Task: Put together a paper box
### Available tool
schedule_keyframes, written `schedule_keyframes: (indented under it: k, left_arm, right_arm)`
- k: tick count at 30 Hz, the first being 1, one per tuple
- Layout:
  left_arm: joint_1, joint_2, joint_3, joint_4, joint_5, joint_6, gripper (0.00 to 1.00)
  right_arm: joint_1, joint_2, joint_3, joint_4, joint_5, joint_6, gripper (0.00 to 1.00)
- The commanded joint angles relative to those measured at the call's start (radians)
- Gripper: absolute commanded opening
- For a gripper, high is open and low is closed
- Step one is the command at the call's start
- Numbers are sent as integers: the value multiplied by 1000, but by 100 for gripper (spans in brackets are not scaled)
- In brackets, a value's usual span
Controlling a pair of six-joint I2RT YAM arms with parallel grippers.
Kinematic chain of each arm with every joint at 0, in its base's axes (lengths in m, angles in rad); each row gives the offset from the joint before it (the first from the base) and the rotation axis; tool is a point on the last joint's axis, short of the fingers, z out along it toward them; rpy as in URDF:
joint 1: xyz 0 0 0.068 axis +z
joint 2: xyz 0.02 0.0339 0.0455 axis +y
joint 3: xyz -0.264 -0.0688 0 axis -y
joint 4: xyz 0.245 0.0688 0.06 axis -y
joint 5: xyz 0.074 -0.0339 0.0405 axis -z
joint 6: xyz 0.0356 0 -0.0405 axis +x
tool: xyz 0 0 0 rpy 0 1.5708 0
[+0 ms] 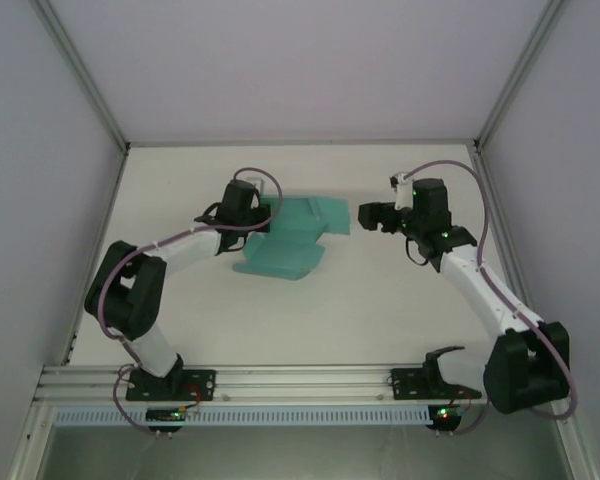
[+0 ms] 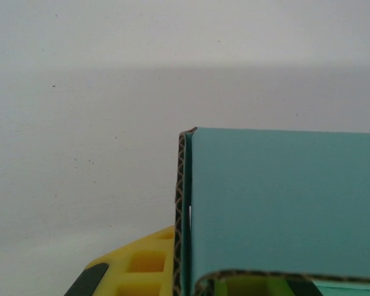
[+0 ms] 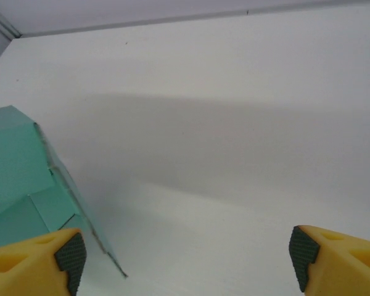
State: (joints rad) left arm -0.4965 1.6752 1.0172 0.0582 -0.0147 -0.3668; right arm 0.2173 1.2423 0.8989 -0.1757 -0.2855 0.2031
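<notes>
left gripper (image 1: 264,216) jaws clamped on left edge of paper box (image 1: 298,240), right gripper (image 3: 185,256) jaws wide apart, holding nothing, just right of paper box

Teal box, part-folded, mid-table.

The box (image 1: 288,243) (image 2: 283,197) (image 3: 18,179) was thin teal card, its cut edges showing a brown corrugated core, and it was not yet closed up. One wide panel lay flat on the side nearest me, with creased panels and flaps rising behind it. It sat a little left of centre between my arms, its left flap pinched in my left gripper (image 1: 264,216), while its right flaps stood tilted and free.
</notes>
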Motion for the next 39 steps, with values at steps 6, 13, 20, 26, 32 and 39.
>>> schedule_keyframes:
  k: [6,13,20,26,32,39]
  left_arm:
    - [5,-50,-16,41,30,11,1]
    - [7,-37,0,22,7,3,1]
    - [5,-29,11,8,4,2,1]
    - [-6,-30,7,-2,-22,7,1]
    - [-20,-34,11,-12,-47,12,1]
    - [-45,-31,22,-15,-63,31,1]
  right_arm:
    - [2,216,145,-16,-344,-85,76]
    - [95,256,143,-48,-454,-166,71]
    - [164,336,191,-1,-441,-159,70]
    - [212,391,251,29,-299,-118,68]
    - [284,422,265,71,-1,-6,69]
    - [344,477,263,103,305,107,33]
